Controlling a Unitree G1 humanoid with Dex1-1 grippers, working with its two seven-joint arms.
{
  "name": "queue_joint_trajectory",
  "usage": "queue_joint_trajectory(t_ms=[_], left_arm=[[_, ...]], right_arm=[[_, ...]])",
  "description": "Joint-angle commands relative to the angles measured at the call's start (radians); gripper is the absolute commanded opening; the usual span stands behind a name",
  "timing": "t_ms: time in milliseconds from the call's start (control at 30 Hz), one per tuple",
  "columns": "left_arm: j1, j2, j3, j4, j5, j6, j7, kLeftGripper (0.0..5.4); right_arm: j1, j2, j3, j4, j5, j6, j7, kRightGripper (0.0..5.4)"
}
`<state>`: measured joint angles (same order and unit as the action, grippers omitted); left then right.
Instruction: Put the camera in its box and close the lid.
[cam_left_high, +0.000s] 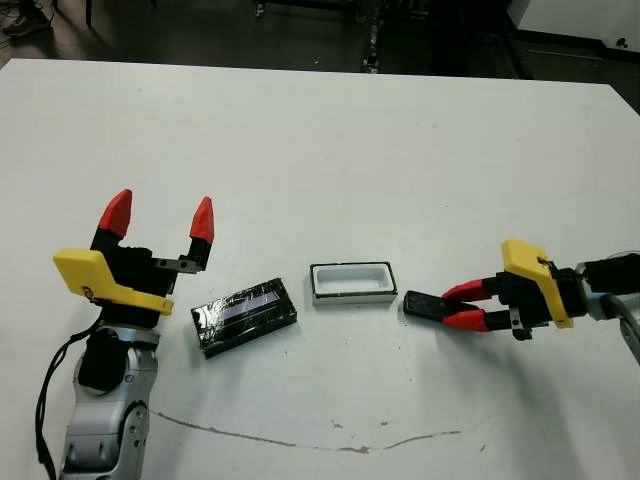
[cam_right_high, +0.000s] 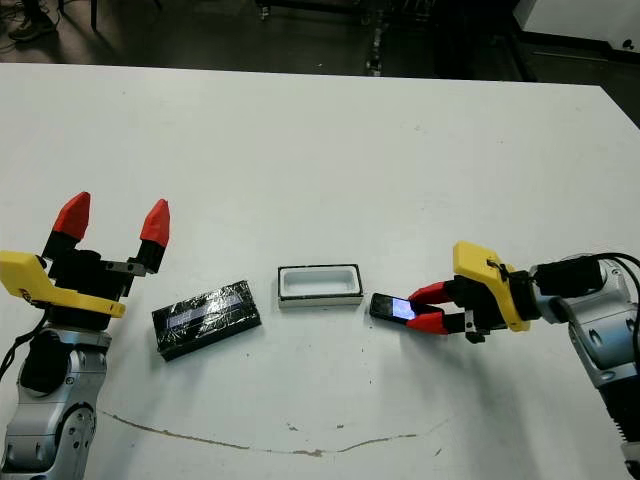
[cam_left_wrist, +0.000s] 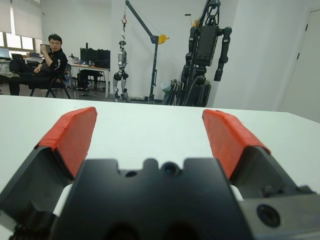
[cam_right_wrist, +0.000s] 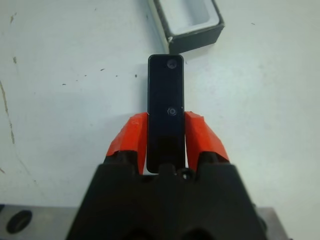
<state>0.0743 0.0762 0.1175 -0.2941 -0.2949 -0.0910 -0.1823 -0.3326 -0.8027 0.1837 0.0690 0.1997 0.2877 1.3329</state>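
The slim black camera (cam_right_wrist: 166, 100) lies just right of the box, and my right gripper (cam_left_high: 462, 305) is shut on its near end, one red finger on each long side. The box (cam_left_high: 351, 282), a small white-lined tray with a dark rim, sits at the table's middle, also showing in the right wrist view as the box (cam_right_wrist: 187, 22). The glossy black lid (cam_left_high: 245, 316) lies to the left of the box, slightly askew. My left gripper (cam_left_high: 160, 216) is raised beside the lid's left end, open, fingers pointing forward and holding nothing.
A thin dark scuff line (cam_left_high: 300, 440) runs across the white table (cam_left_high: 330, 150) near its front edge. Beyond the table, the left wrist view shows a seated person (cam_left_wrist: 47, 60) and robot stands (cam_left_wrist: 207, 50).
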Motion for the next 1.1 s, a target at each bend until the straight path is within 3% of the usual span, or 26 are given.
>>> queue_joint_trajectory(t_ms=[33,100,267,333,433,633,767,867,967,1100], left_arm=[[0.011,0.002,-0.002,-0.005,0.004,0.012,0.0,5.4],[0.011,0.004,-0.003,-0.004,0.005,0.01,-0.002,5.4],[0.012,0.003,-0.006,-0.003,0.007,0.004,-0.004,5.4],[0.014,0.003,-0.006,-0.004,0.01,0.005,0.0,5.4],[0.015,0.003,-0.004,-0.004,0.011,0.005,0.0,5.4],[0.013,0.003,-0.005,-0.004,0.005,0.005,-0.005,5.4],[0.014,0.002,-0.006,-0.008,0.006,0.006,-0.004,5.4],[0.013,0.004,-0.004,-0.007,0.001,0.005,-0.009,5.4],[0.015,0.003,-0.004,-0.012,0.004,0.009,-0.004,5.4],[0.013,0.004,-0.004,-0.011,0.003,0.007,-0.007,5.4]], right_arm=[[-0.052,-0.035,-0.037,0.014,0.008,0.002,0.004,1.69],[-0.1,-0.044,-0.037,0.028,0.0,-0.02,0.025,1.69],[-0.226,-0.055,-0.02,0.044,0.006,0.062,0.076,1.69],[-0.277,-0.048,-0.006,0.065,-0.001,0.052,0.103,1.69],[-0.347,-0.047,0.038,0.088,-0.023,0.098,0.14,1.69],[-0.453,0.008,0.115,0.135,-0.034,0.146,0.206,1.69],[-0.501,0.061,0.152,0.164,-0.043,0.116,0.229,1.69],[-0.511,0.098,0.169,0.145,-0.064,0.135,0.184,1.69],[-0.511,0.13,0.182,0.105,-0.087,0.218,0.118,1.69],[-0.501,0.154,0.204,0.014,-0.132,0.269,0.03,1.69]])
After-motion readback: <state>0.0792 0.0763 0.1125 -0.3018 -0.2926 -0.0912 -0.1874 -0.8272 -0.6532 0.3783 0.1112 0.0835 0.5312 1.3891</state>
